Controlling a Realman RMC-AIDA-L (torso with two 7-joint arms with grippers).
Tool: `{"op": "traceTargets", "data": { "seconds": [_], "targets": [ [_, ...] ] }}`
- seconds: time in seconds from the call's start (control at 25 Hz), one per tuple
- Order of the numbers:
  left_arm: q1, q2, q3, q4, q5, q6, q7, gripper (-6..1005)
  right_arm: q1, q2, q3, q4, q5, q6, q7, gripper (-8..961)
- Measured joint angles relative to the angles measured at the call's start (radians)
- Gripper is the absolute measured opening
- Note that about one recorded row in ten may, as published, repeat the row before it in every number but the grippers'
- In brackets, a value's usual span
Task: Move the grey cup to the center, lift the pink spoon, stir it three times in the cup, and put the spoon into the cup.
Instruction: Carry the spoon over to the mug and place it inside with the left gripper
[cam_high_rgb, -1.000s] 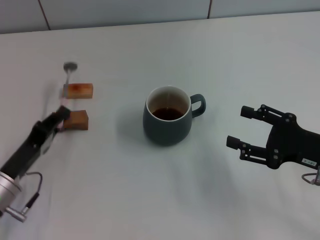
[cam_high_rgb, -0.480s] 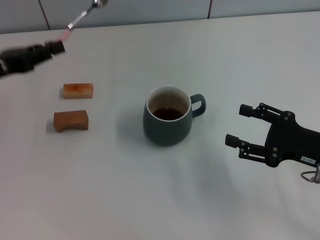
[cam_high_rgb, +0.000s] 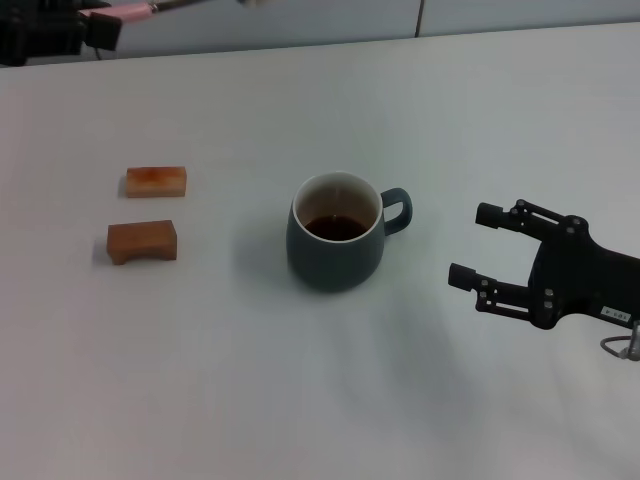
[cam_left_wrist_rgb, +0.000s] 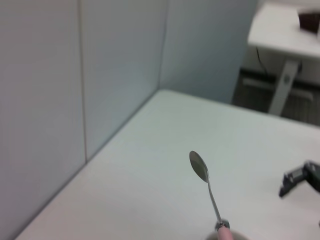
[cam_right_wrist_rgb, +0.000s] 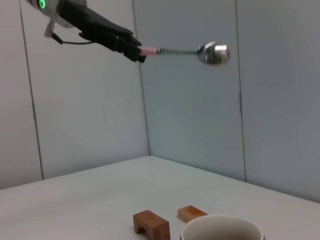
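One thin pink-handled metal spoon (cam_right_wrist_rgb: 186, 50) rides high, clamped by its handle tip in the left gripper (cam_right_wrist_rgb: 131, 50), well apart from the rounded blue-grey ceramic mug (cam_high_rgb: 335, 235) mid-table. Such an end-hold could let it swivel and clip the rim coming down. Right gripper (cam_high_rgb: 484, 246) hovers beside, jaws spread and empty.

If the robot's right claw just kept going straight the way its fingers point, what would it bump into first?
Probably the grey cup. The right gripper sits open beside it, fingers aimed at the side with the handle, with only bare table between. Its height is hard to judge, so it might pass just above the rim.
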Motion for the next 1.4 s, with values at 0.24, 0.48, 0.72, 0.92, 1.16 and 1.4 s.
{"op": "traceTargets", "data": {
  "seconds": [0.24, 0.48, 0.72, 0.92, 1.16, 1.4],
  "targets": [
    [-0.135, -0.029, 0.18, 0.094, 0.24, 0.078, 0.003, 157, 0.015, 0.0, 0.0, 0.0, 0.0, -0.001, 0.002, 805],
    [-0.198, -0.069, 0.298, 0.106, 0.359, 0.105, 0.023, 161, 0.016, 0.001, -0.003, 0.001, -0.004, -0.001, 0.002, 805],
    [-0.238, -0.1, 0.352, 0.097, 0.407, 0.11, 0.043, 164, 0.01, 0.002, -0.003, -0.002, -0.007, 0.0, 0.004, 806],
    [-0.266, -0.117, 0.378, 0.074, 0.456, 0.107, 0.077, 167, 0.012, 0.001, -0.001, -0.008, -0.02, 0.0, 0.025, 806],
    [-0.302, -0.146, 0.403, 0.04, 0.543, 0.101, 0.121, 171, 0.016, 0.0, -0.002, -0.012, -0.025, 0.001, 0.031, 806],
    [-0.364, -0.165, 0.431, -0.014, 0.598, 0.076, 0.154, 174, 0.017, 0.0, -0.002, -0.013, -0.026, 0.0, 0.038, 805]
  ]
}}
